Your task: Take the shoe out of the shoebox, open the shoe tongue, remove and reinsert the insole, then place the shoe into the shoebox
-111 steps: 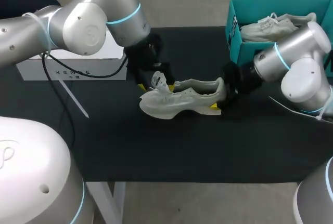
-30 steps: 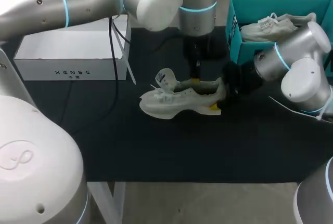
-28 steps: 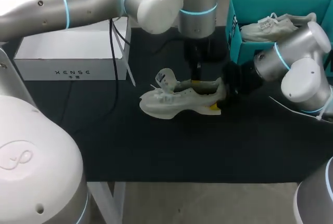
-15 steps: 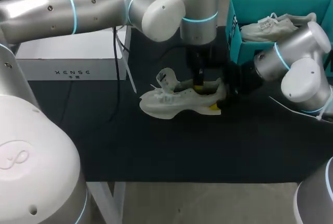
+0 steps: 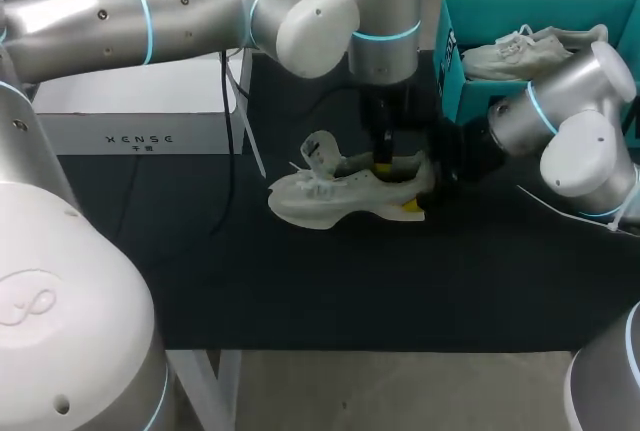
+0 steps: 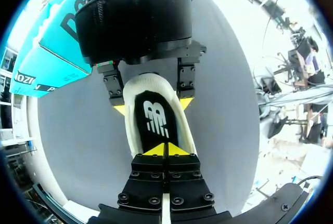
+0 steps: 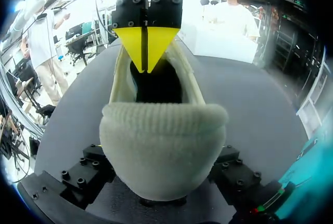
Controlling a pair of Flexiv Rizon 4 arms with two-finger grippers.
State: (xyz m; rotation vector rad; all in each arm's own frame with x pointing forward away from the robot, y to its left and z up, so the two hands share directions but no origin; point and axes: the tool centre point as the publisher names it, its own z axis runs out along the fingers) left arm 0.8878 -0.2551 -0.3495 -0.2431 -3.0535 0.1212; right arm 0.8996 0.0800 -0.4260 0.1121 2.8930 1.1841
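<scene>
A pale knit shoe [image 5: 335, 193] lies on the black mat, toe toward my left, its tongue [image 5: 318, 151] folded up. My right gripper [image 5: 426, 187] is shut on the heel [image 7: 162, 146], one finger [image 7: 86, 171] on each side of it. Coming in from above, my left gripper [image 5: 381, 163] is shut, its yellow tips [image 6: 166, 150] pressed together and dipped into the shoe's opening over the black insole [image 6: 155, 120]. In the right wrist view the left gripper [image 7: 146, 48] points down into the shoe. Whether it pinches the insole is hidden.
A teal shoebox [image 5: 449, 56] stands at the back right with a second pale shoe [image 5: 530, 51] in it. At the back left sits a white box [image 5: 140, 116]. My left arm [image 5: 200, 11] spans the back of the mat [image 5: 320, 281].
My left gripper has shifted slightly right and come down into the shoe's opening. The right gripper and the shoe have kept still.
</scene>
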